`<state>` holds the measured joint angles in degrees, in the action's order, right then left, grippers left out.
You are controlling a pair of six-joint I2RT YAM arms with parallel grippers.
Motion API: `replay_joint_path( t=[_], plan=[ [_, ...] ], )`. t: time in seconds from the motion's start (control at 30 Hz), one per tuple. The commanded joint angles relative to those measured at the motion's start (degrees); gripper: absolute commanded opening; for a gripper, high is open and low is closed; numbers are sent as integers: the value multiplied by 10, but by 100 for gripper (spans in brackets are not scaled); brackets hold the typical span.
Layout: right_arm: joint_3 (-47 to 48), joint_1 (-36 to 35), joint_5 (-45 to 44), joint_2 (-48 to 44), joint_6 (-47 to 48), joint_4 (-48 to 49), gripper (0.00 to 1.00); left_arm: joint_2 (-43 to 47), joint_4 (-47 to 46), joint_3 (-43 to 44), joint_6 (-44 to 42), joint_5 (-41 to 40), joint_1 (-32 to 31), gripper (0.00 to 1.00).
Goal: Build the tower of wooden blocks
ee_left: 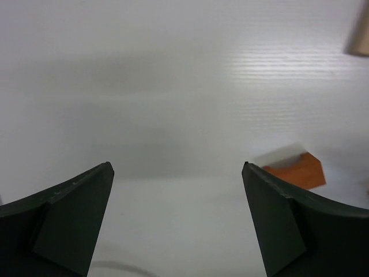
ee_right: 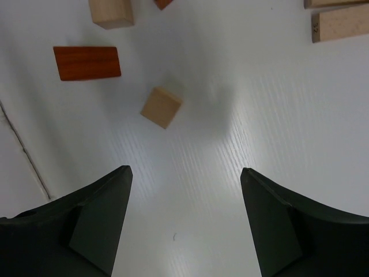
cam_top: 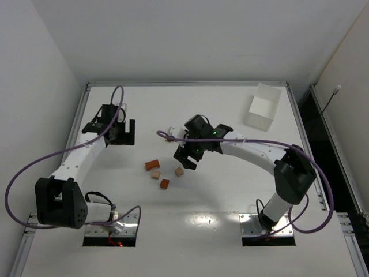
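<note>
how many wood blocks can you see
6. Clustered together: reddish bar, reddish cube, left pale cube, right pale cube. Two pale bars lie beyond the right tool. Others may be hidden.

**Around the work area: counter, box and surrounds**

You are looking down on a white counter (cam_top: 219,196), matte with a faint ribbed grain that you can make out in both wrist views. A soft glare patch lies on it towards the near edge. Near its far right corner stands a white box (cam_top: 263,107), open at the top and turned slightly askew to the counter's edges (nothing inside it can be made out). A metal rail (cam_top: 184,83) frames the far edge, and similar rails run down both sides. Plain white walls (cam_top: 190,34) close in behind and to the left. Past the right rail you will see a dark gap (cam_top: 323,133), with a thin black cable (cam_top: 333,98) ending in a small white plug.
</note>
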<state>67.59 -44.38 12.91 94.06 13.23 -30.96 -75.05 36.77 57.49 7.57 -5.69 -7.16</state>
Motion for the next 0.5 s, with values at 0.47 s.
replay_joint_path(
  t=[0.47],
  plan=[
    [127, -45, -14, 163, -99, 3, 73, 22, -12, 2, 37, -53, 119, 93]
  ],
)
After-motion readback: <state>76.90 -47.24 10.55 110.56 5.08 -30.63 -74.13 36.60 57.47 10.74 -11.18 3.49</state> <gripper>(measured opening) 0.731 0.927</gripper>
